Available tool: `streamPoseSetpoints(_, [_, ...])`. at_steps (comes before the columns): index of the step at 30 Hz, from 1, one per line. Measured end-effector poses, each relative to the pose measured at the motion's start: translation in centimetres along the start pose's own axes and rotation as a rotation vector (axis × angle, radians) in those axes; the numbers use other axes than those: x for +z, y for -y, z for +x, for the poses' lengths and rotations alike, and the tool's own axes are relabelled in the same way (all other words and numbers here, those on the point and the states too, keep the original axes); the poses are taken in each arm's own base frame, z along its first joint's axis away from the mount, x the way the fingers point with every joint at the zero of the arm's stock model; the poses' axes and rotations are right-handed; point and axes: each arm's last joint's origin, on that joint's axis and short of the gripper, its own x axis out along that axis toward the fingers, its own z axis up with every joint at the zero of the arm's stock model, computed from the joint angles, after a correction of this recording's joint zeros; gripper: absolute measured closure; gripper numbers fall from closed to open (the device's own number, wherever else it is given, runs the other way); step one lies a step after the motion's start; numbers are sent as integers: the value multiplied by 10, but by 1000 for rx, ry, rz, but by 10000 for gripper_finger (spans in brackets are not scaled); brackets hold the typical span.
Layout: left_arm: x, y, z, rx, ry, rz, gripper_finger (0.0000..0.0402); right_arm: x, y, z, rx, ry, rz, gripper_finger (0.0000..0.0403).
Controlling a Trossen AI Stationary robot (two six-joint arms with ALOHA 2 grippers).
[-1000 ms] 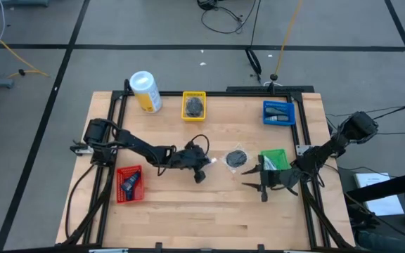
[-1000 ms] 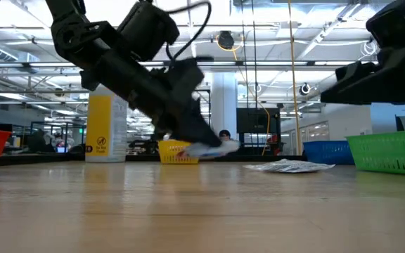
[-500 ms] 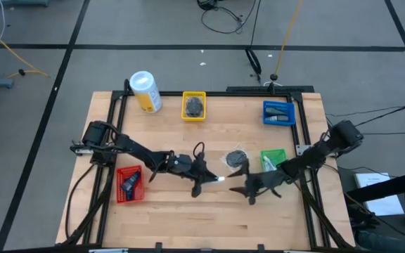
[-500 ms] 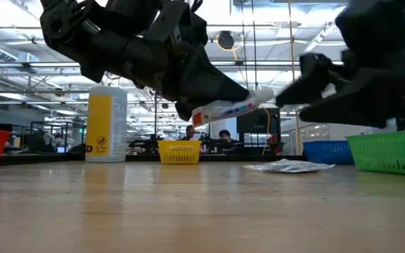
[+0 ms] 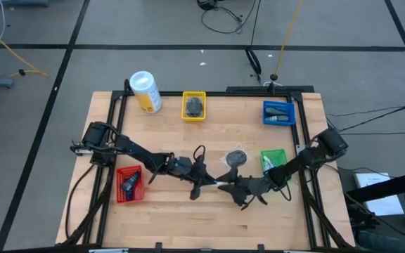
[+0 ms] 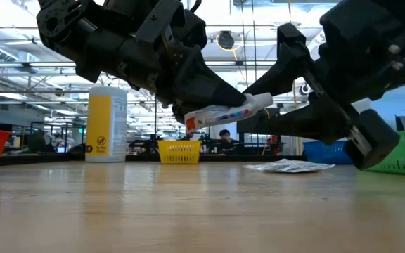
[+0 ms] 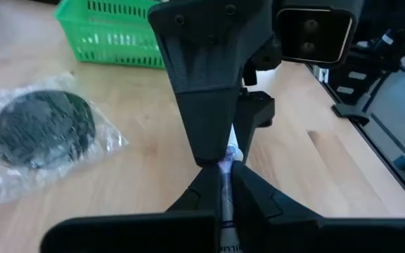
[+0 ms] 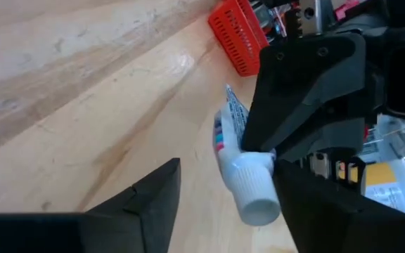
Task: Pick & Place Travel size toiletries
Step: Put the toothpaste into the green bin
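A slim white tube [image 6: 225,113] with coloured print and a white cap [image 8: 253,188] hangs in the air between my two grippers above the table's middle. My left gripper [image 5: 211,183] is shut on it. My right gripper [image 8: 227,174] is open and faces the left one, with its fingers on either side of the cap end. Whether they touch it, I cannot tell. A dark round disc in a clear bag [image 5: 236,158] lies flat on the table just beyond the grippers. My left gripper pinches the tube between its two fingers along its body, with the fingertips close to the cap. The fingers come from the table's left, along the tube. The tube is lifted clear, tilted with its cap end [image 6: 261,101] higher and pointing at the right gripper.
Around the table stand a green tray [image 5: 274,159], a blue tray [image 5: 278,112], a yellow tray [image 5: 194,105], a red tray [image 5: 129,183] and a tall yellow canister [image 5: 145,91]. Bare wood lies toward the near edge.
My left gripper has carried the tube up from near the table and toward the near edge, tilting its cap end up. My right gripper has moved toward the table's left until its open fingers stand around the cap.
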Motion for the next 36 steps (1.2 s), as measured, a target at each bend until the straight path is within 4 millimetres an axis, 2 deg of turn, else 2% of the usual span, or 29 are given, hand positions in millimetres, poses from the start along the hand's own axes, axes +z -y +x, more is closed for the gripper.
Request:
streamPoseSetpoints(5, [-1,0,0,0,-7,-4,363,0,-2,3,-16,8,-10,225])
streamPoseSetpoints(10, [-1,0,0,-7,-6,-8,332,-1,-1,4,-56,-34,6,286])
streamPoseSetpoints(15, [-1,0,0,-40,-11,-10,279,-1,-1,4,-52,-33,77,343])
streamPoseSetpoints(19, [3,-2,-3,-32,-26,-23,223,-1,-3,3,-43,-46,143,345])
streamPoseSetpoints(23, [22,-3,-17,-5,-29,-59,176,-1,-10,1,5,-48,184,331])
streamPoseSetpoints(25, [23,-3,-22,12,-71,-63,162,0,-11,-1,14,-57,197,329])
streamPoseSetpoints(30, [33,13,-35,24,-74,-8,145,-3,-13,-3,49,-105,226,341])
streamPoseSetpoints(36, [30,30,-40,102,-75,47,144,2,-6,-18,91,-149,288,333])
